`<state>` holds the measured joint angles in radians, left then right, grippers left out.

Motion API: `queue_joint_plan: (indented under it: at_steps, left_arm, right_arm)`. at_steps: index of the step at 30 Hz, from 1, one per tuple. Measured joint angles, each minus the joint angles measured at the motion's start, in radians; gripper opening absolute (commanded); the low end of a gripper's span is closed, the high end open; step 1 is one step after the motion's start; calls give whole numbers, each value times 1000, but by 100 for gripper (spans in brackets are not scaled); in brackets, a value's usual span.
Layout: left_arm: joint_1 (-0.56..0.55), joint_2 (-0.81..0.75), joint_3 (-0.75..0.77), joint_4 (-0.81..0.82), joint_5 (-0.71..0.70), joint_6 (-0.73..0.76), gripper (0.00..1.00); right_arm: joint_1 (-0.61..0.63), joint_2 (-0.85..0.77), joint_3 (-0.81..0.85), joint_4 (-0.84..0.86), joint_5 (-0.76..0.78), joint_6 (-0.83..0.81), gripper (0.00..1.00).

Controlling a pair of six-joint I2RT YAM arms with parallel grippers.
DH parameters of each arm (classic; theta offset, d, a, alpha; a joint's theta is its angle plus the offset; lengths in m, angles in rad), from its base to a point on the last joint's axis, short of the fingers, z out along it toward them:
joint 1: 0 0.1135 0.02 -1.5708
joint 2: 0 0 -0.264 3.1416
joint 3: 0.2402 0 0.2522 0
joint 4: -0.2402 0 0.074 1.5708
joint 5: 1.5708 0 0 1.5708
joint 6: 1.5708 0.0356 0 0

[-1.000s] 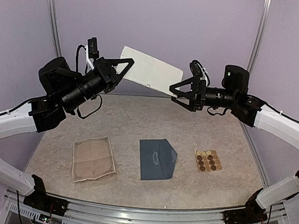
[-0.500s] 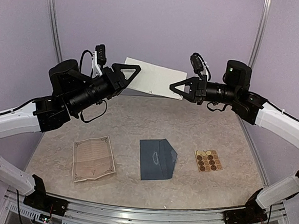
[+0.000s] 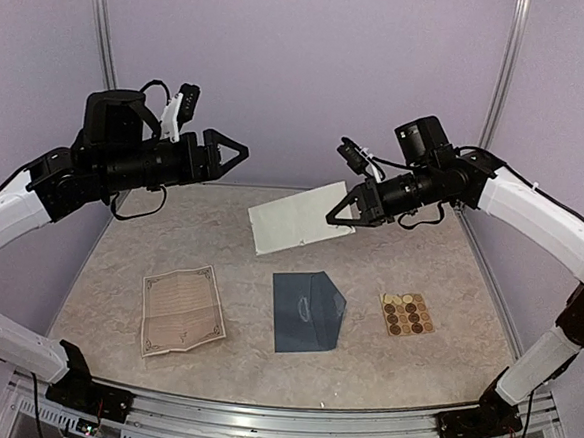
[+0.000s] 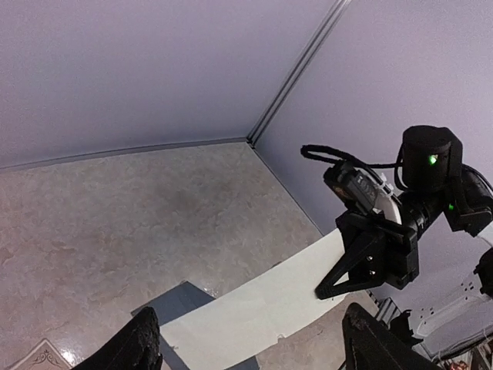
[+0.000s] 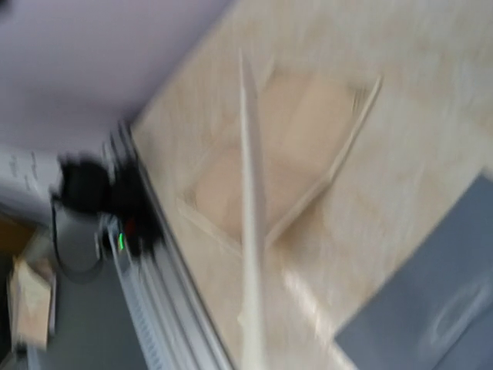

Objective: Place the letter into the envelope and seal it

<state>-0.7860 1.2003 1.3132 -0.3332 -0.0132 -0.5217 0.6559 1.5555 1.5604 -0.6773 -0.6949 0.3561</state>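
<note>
The letter (image 3: pixel 294 219), a plain cream sheet, hangs tilted in the air above the back of the table. My right gripper (image 3: pixel 334 217) is shut on its right edge. In the blurred right wrist view the letter (image 5: pixel 250 231) shows edge-on as a thin pale line. My left gripper (image 3: pixel 234 153) stands open and apart from it, well to the left and higher. In the left wrist view the letter (image 4: pixel 262 304) stretches between my spread fingers (image 4: pixel 142 343) with the right gripper (image 4: pixel 331 289) clamped at its far end. The slate-blue envelope (image 3: pixel 306 310) lies flat at the table's middle, below the letter.
A tan paper with an ornate border and printed lines (image 3: pixel 182 310) lies at the front left. A tan sheet of round brown stickers (image 3: pixel 408 314) lies to the right of the envelope. Purple walls and metal posts close off the back and sides.
My left gripper opened, let go of the letter's left edge and pulled back left. My right gripper closed on the right edge and carried the letter down towards the table.
</note>
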Motion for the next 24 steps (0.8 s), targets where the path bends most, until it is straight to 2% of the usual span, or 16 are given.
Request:
queue_joint_plan:
  at_steps: [6,13,24]
  left_arm:
    - [-31,145,115,-115,189,120,62]
    - [-116,296,169,-249,312,200,53]
    - [-126,314,170,-287,395,214,4]
  right_arm:
    - [80,77,42,-150,-50,-87,0]
    - [119,83,93,-187,-135,-114,0]
    - [119,99,132,-208,-154,-136,0]
